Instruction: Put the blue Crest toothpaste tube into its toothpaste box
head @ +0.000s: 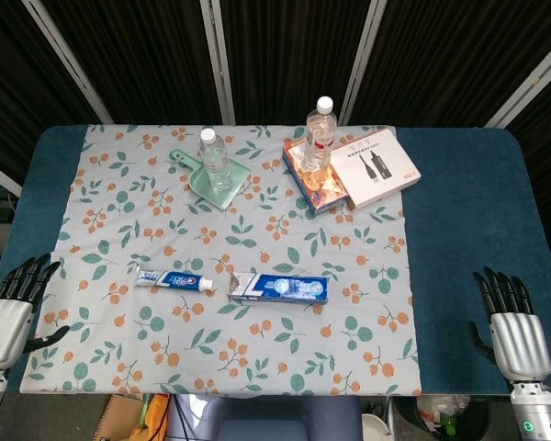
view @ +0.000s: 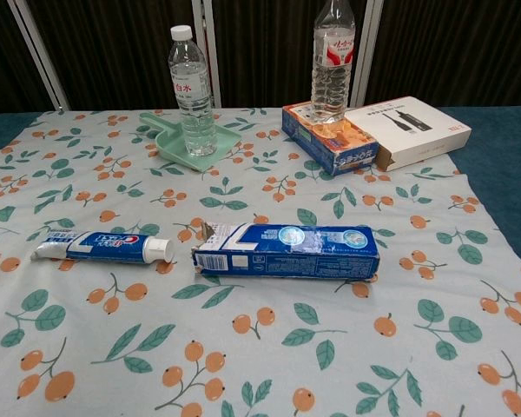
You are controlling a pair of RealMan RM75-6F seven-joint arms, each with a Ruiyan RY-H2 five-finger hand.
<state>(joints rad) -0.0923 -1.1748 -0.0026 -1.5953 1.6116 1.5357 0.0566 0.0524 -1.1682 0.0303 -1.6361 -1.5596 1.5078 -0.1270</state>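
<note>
The blue Crest toothpaste tube [head: 174, 278] [view: 104, 247] lies flat on the floral cloth, its white cap pointing toward the box. Just beyond the cap lies the blue toothpaste box [head: 279, 288] [view: 286, 251] on its side, its opened flap end facing the tube. My left hand [head: 11, 309] hovers at the table's near left corner, fingers spread, holding nothing. At the near right edge my right hand [head: 514, 323] is likewise spread and empty. Both hands are far from the tube and box and show only in the head view.
At the back a water bottle [head: 215, 159] stands on a green dish [head: 205, 181]. A second bottle [head: 320, 134] stands on a colourful box [head: 314, 178], beside a white cable box [head: 375, 167]. The floral cloth [head: 230, 340] covers the blue table [head: 468, 220].
</note>
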